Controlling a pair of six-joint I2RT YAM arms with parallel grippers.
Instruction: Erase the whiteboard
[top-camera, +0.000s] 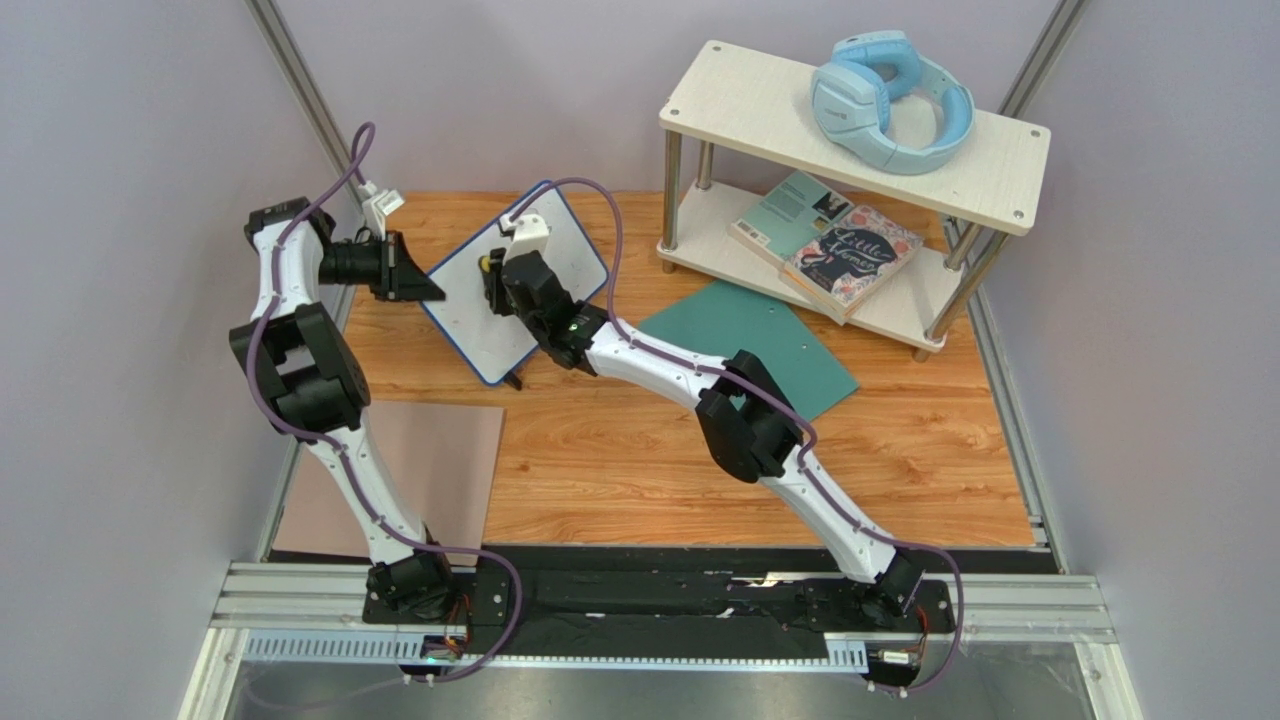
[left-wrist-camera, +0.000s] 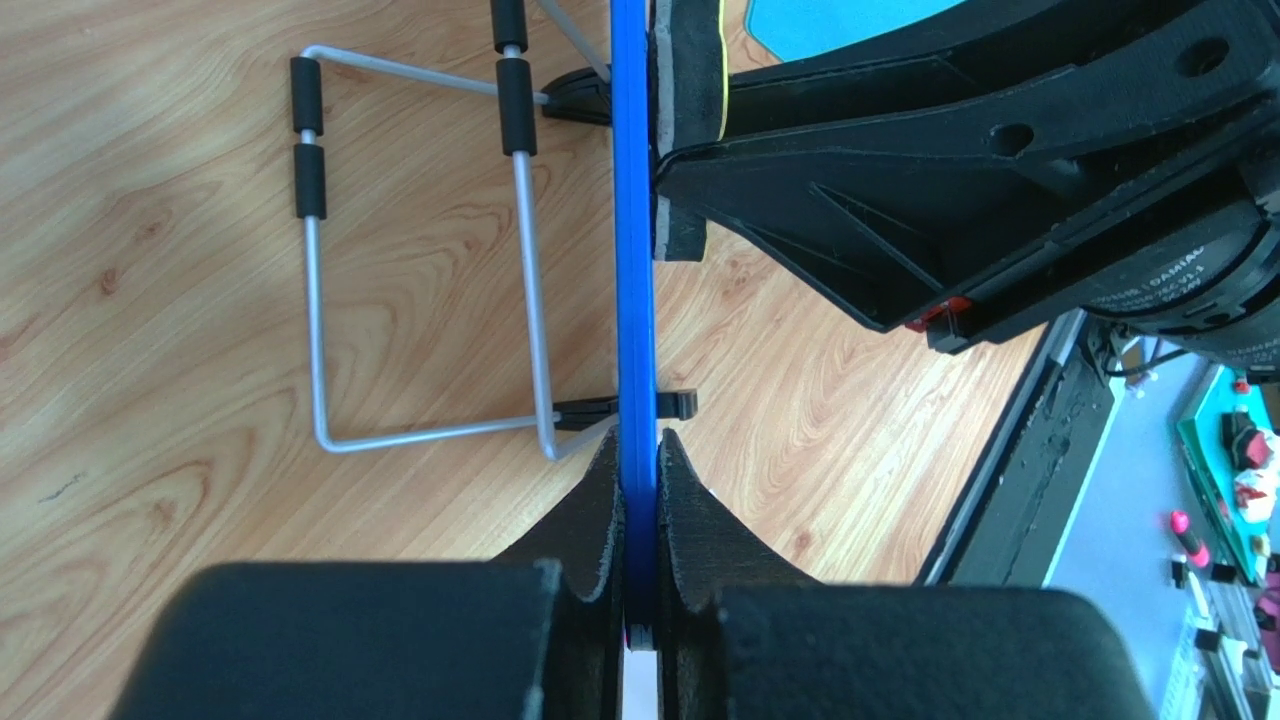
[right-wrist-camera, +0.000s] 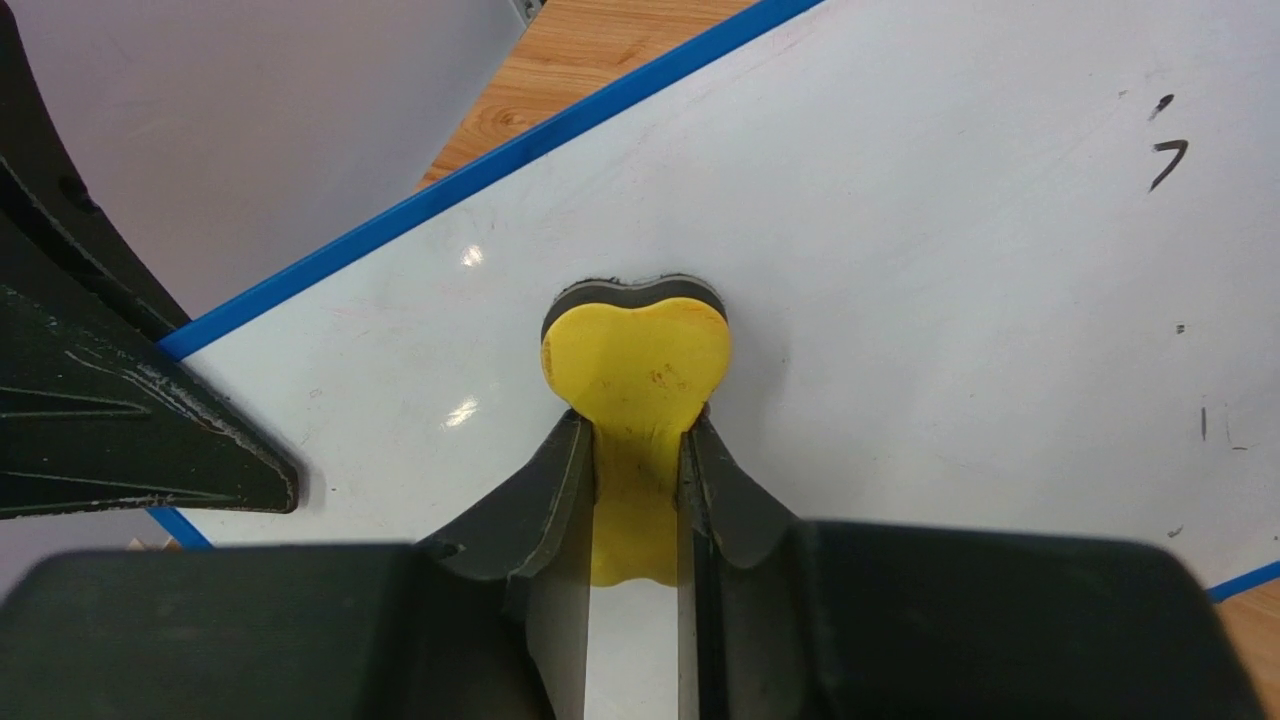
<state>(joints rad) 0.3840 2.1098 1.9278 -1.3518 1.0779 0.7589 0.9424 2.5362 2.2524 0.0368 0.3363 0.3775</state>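
From above, the whiteboard (top-camera: 463, 318) stands tilted on the counter (top-camera: 646, 465), just left of centre; in the left wrist view, we see the left fingers (left-wrist-camera: 589, 503) closed on its blue rim; in the right wrist view, the right fingers (right-wrist-camera: 549, 495) pinch a yellow eraser (right-wrist-camera: 639, 353) against its white face.

On the left arm (top-camera: 358, 477) and the right arm (top-camera: 654, 357), white link shells are being joined by bulky black joint housings. A purple cable (top-camera: 613, 248) is being routed along each. Matte black jaws with ribbed bodies are being carried, and white lettering is being displayed on 1 round motor housing (left-wrist-camera: 1187, 278).
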